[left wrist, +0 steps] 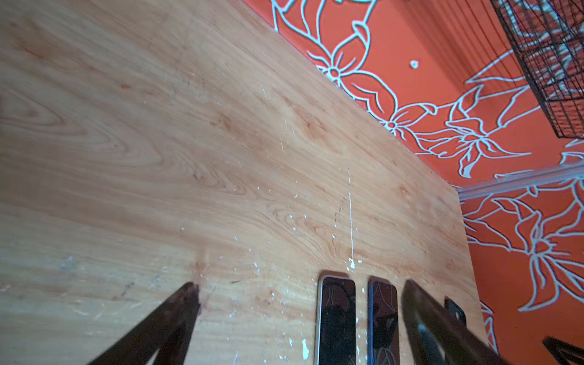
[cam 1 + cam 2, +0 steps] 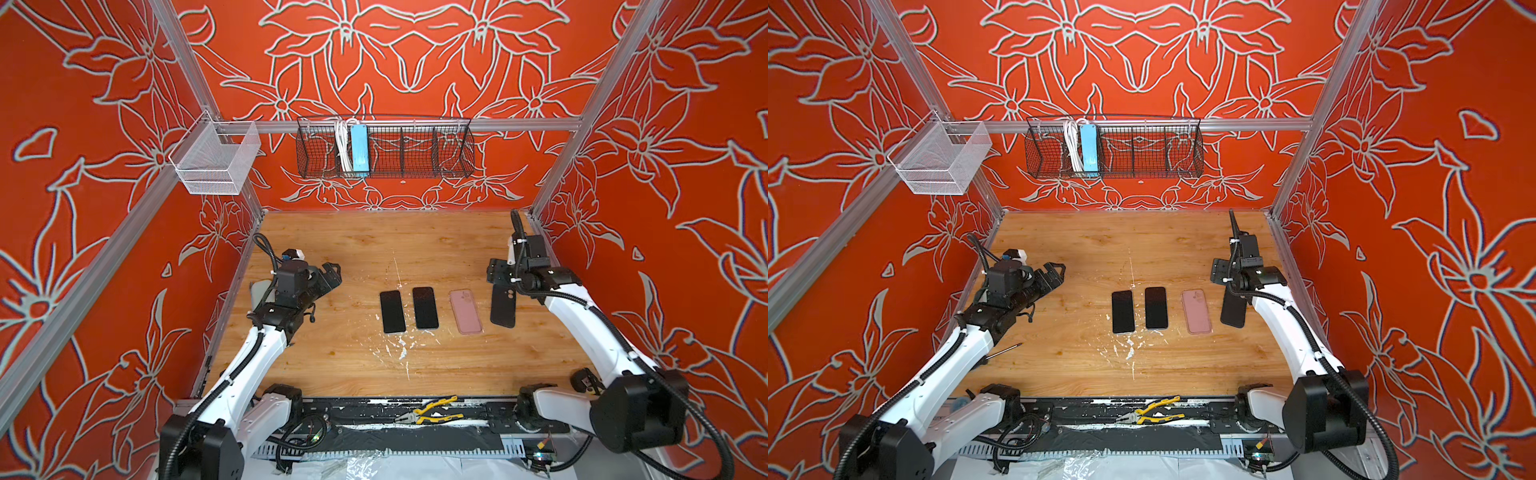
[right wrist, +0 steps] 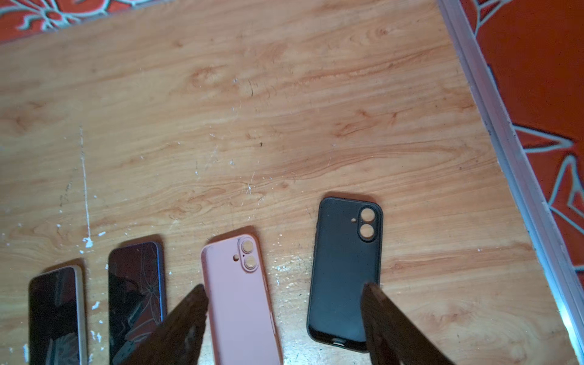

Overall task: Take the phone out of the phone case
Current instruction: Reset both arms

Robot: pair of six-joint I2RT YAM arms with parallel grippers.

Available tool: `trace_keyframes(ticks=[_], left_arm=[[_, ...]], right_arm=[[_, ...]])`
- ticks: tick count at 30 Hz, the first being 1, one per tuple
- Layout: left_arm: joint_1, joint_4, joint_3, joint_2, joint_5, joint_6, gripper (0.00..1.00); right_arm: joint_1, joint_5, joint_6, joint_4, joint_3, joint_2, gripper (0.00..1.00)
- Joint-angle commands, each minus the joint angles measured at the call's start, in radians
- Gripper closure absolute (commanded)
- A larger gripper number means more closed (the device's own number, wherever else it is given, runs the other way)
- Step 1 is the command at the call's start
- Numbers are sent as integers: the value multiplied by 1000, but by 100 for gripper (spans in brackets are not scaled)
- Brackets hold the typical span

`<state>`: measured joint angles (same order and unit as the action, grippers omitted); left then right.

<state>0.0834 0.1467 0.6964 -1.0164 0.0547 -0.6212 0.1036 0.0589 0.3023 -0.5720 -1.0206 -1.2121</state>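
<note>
Well above the light wooden tabletop (image 2: 374, 249): left gripper (image 2: 330, 274), forearm angled up from the near base, wrist bent inward, jaws spread wide with nothing between them. Well clear of those jaws, toward the middle: pale-rimmed dark-screened phone (image 2: 392, 311), then blue-rimmed dark-screened phone (image 2: 425, 307), flat, side by side. Next, dusty-pink soft phone case (image 3: 240, 300), flat, wood showing through its camera cutouts, below and between the jaws of the right gripper (image 2: 496, 276), beside a black soft phone case (image 3: 343, 275). Right arm stretched forward, wrist turned down, jaws wide apart, gripping nothing.

Phone case (image 2: 466, 311) right of phones (image 2: 392, 311) (on table (image 2: 374, 249))
</note>
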Motion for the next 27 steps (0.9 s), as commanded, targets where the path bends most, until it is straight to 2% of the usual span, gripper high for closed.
trace_keyframes(ticks=[1, 4, 10, 12, 14, 18, 21, 24, 27], left_arm=[[-36, -22, 23, 5, -39, 95, 3], [-50, 3, 42, 13, -117, 148, 3], [-60, -26, 23, 21, -202, 301, 3], [-62, -105, -26, 21, -228, 389, 3], [-68, -160, -79, 61, -262, 420, 3], [-86, -317, -211, 45, -294, 476, 3], [-108, -427, -284, -14, -262, 489, 3], [-116, -489, -316, -51, -235, 488, 3], [-119, -580, -354, -92, -205, 529, 3]], right_arm=[[-6, -5, -25, 30, 14, 68, 2], [-7, 13, -19, 60, 48, 121, 3], [-6, 98, -9, 86, 101, 187, 3], [-8, 83, -34, 130, 133, 208, 3], [-8, 80, -46, 182, 171, 231, 3], [-7, 98, -86, 257, 236, 252, 3], [-8, 38, -212, 499, 393, 271, 2], [-8, 104, -190, 647, 512, 306, 2], [-8, 140, -244, 730, 576, 312, 2]])
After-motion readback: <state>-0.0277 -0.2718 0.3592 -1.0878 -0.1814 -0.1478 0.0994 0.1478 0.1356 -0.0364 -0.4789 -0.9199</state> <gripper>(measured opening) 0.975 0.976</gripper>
